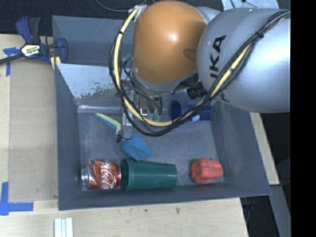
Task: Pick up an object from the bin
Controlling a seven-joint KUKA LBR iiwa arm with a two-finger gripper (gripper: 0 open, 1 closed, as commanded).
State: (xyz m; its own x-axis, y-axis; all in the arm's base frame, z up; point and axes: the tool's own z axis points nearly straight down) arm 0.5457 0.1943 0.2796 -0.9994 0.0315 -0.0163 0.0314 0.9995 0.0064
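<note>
1. Nearest the lens is seen the arm's glossy orange dome (168, 41), looped with yellow and black cables; "KA" is read on the silver link (247, 58).
2. The gripper (126, 128) is lowered at the middle of the grey metal bin (66, 147); whether it is released or clenched cannot be told.
3. A small blue plastic piece (136, 148) lies just below it, touching a dark green plastic cup (148, 176) laid on its side.
4. Coca-Cola script is read on the crushed red can (101, 175) beside the cup, at the front left.
</note>
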